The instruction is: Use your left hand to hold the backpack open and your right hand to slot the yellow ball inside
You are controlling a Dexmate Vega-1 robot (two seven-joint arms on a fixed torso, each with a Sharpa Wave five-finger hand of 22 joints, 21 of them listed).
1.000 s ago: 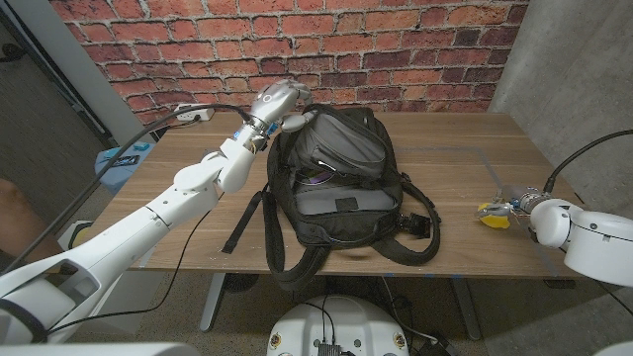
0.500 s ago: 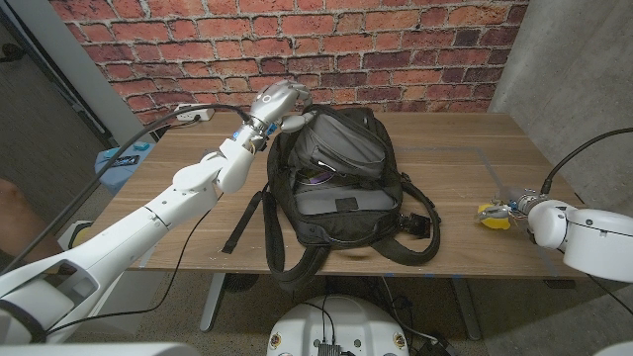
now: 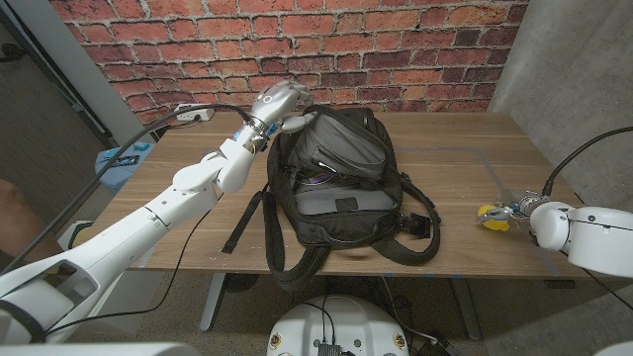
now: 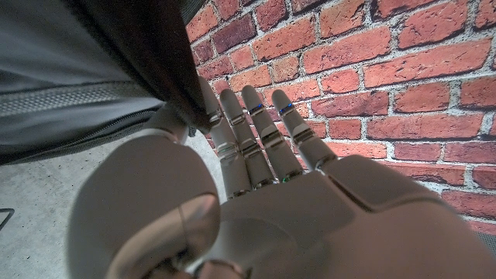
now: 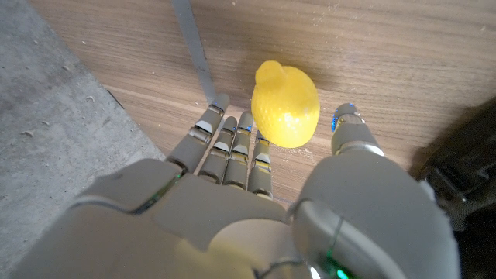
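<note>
left hand [image 3: 280,102] grips backpack [image 3: 341,183] top, held open; right hand [image 3: 512,212] spread around yellow ball [image 5: 285,105], not gripped; next: close fingers, lift

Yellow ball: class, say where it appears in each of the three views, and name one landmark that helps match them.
Head view: yellow ball on the table's right side, at the right hand.
Left wrist view: not in it.
Right wrist view: the ball lies on the wood between the right hand's fingers.
Shared landmark: the black backpack, at the right wrist picture's edge.
</note>
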